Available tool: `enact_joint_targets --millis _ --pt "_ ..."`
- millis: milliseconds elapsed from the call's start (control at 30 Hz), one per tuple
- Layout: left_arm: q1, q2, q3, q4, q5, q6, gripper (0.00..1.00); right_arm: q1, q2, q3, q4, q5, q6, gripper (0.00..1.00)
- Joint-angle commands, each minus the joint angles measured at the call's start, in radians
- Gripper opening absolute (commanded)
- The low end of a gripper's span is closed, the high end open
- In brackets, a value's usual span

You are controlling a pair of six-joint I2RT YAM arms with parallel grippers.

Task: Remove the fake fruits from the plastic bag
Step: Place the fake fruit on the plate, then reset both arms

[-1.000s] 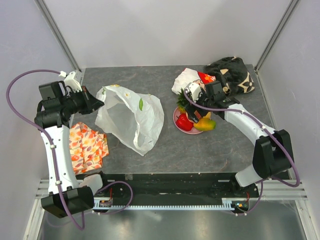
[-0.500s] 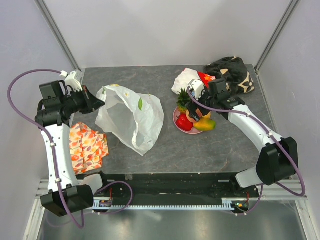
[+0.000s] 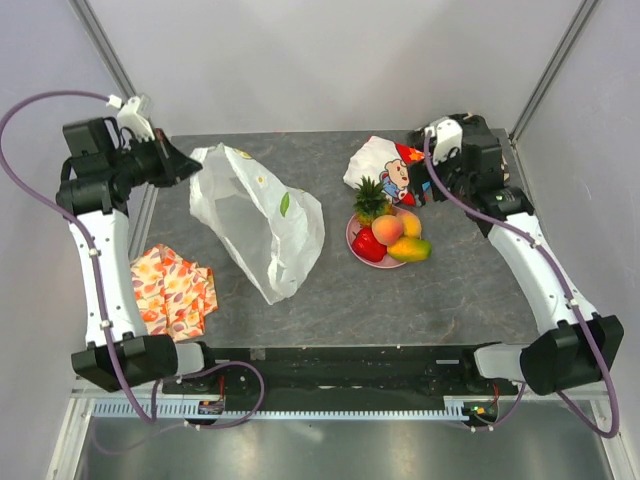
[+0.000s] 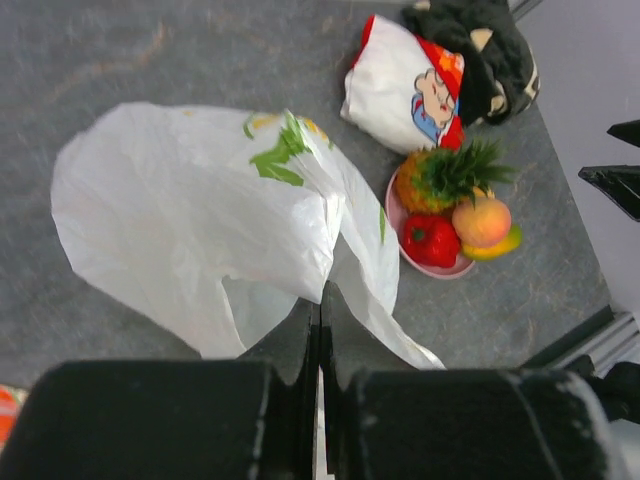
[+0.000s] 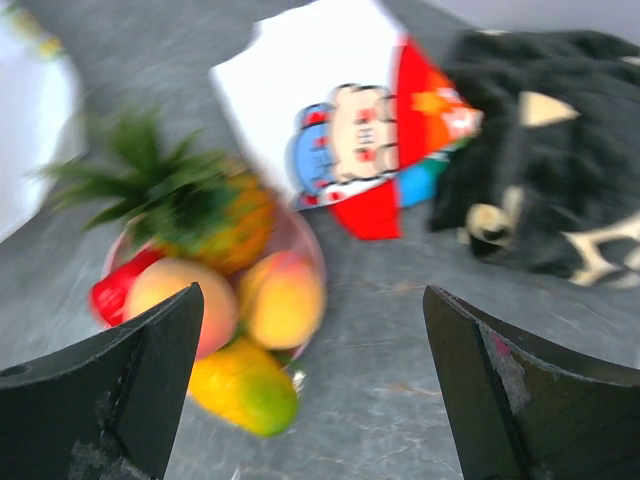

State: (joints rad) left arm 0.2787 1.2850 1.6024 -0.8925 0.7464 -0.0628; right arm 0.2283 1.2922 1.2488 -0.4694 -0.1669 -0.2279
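My left pincer [image 4: 319, 305] is clamped on the bag [image 3: 262, 225], upper left; my right pincer [image 5: 312, 295] is apart, empty. The fruits [image 3: 390, 235] sit on the plate [image 3: 350, 241], centre right. Emptying looks finished; next I'd release the bag.

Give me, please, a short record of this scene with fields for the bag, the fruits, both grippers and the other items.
plastic bag: left of the pink plate, one edge pinched by the left gripper; no fruit visible inside
fake fruits: pineapple, red piece, peach and mango piled on that plate
left gripper: shut on the plastic bag
right gripper: open, empty, near the bear-print white cloth
other items: black cloth, orange patterned cloth
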Motion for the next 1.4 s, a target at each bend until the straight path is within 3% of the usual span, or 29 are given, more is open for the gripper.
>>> enact_joint_targets --millis 0,200,300,433,567,667,700,733,767,1033,1367 --pt "-0.042 0.115 0.178 0.053 0.041 -0.034 0.02 -0.053 0.09 0.104 0.048 0.136 0.139 0.98" --pt "-0.159 0.276 0.488 0.07 0.03 -0.011 0.02 -0.061 0.124 0.17 0.057 0.231 0.16 0.98" --pt "-0.216 0.321 0.583 0.092 0.015 0.004 0.02 -0.061 0.116 0.159 0.058 0.192 0.17 0.98" --pt "-0.259 0.313 0.601 0.101 -0.025 0.035 0.02 -0.061 0.098 0.135 0.058 0.118 0.189 0.98" --pt "-0.257 0.255 0.484 0.08 -0.036 0.06 0.08 -0.061 0.093 0.115 0.057 0.121 0.193 0.98" --pt "-0.256 0.2 0.34 0.075 -0.035 0.061 0.35 -0.061 0.098 0.115 0.06 0.133 0.193 0.98" --pt "-0.257 0.174 0.274 0.072 -0.039 0.06 0.58 -0.06 0.101 0.115 0.06 0.135 0.194 0.98" --pt "-0.257 0.162 0.251 0.07 -0.062 0.06 0.69 -0.06 0.102 0.113 0.064 0.138 0.196 0.98" --pt "-0.257 0.151 0.234 0.07 -0.077 0.06 0.98 -0.06 0.105 0.113 0.064 0.145 0.199 0.98" --pt "-0.257 -0.027 0.173 0.046 -0.217 0.119 0.99 -0.06 0.075 0.057 0.078 0.268 0.32 0.98" --pt "-0.256 -0.294 -0.221 0.044 -0.422 0.135 0.99 -0.061 -0.03 -0.094 0.054 0.261 0.292 0.98"
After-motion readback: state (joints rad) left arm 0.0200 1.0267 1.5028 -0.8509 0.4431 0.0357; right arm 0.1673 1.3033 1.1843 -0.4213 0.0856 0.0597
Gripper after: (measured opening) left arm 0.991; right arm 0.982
